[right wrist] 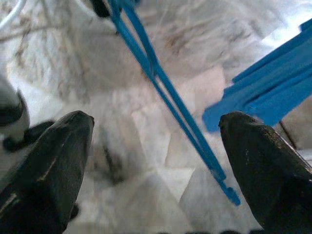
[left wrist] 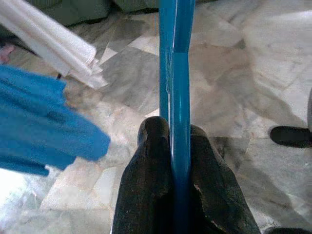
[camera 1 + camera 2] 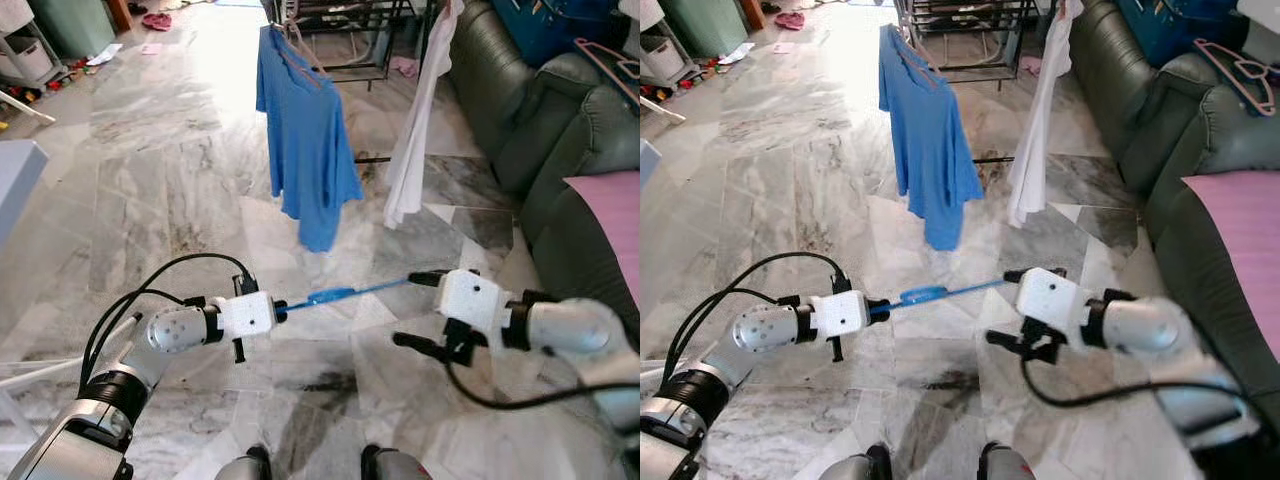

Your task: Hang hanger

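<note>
The left gripper is pinching the thin, light blue hanger. The right gripper's fingers are waiting open around its far end.

I am standing in a home's living room: marble floor tiles are spreading under me, a dark green leather sofa is sitting on my right, and a blue T-shirt is drying on a clothes rack.

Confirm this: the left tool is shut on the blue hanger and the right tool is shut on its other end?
Not quite. The left tool is shut on the blue hanger, but the right tool is open, its fingers either side of the hanger, as the right wrist view shows.
</note>
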{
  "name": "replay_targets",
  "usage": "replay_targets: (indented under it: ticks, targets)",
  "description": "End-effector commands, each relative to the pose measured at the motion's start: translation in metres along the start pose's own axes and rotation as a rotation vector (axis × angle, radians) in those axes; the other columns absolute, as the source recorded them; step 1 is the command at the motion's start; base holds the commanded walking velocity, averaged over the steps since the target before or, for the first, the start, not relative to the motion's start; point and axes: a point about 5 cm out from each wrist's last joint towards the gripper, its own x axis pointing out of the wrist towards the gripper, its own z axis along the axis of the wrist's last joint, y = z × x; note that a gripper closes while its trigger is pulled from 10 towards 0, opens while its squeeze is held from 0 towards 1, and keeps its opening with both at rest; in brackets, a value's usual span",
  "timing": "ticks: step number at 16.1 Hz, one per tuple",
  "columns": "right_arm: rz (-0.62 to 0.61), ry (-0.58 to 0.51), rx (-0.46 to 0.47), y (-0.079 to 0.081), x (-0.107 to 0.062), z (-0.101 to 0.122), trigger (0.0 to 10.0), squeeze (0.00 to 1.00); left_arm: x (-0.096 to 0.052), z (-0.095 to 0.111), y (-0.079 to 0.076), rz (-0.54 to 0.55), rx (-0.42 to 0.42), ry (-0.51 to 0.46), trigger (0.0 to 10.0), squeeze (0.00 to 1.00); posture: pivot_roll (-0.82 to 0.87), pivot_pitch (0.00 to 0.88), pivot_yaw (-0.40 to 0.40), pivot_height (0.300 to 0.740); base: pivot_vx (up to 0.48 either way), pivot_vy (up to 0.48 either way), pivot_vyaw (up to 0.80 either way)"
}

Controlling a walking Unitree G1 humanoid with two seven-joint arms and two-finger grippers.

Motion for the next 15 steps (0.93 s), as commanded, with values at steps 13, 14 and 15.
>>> replay_targets:
  ticks: [13, 14, 15]
  targets:
    - [0.163, 0.101, -0.293, -0.014, 0.064, -0.008, 0.0, 0.00, 0.003, 0.009, 0.002, -0.037, 0.057, -0.064, 10.0, 0.00, -0.17, 0.236, 0.070, 0.740, 0.000, 0.000, 0.00]
    - [0.154, 0.101, -0.310, -0.016, 0.067, -0.008, 0.0, 0.00, 0.003, 0.009, 0.001, -0.039, 0.057, -0.065, 10.0, 0.00, -0.17, 0.236, 0.070, 0.740, 0.000, 0.000, 0.00]
    - [0.147, 0.097, -0.317, -0.017, 0.068, -0.007, 0.0, 0.00, 0.003, 0.009, 0.001, -0.040, 0.057, -0.065, 10.0, 0.00, -0.17, 0.236, 0.070, 0.740, 0.000, 0.000, 0.00]
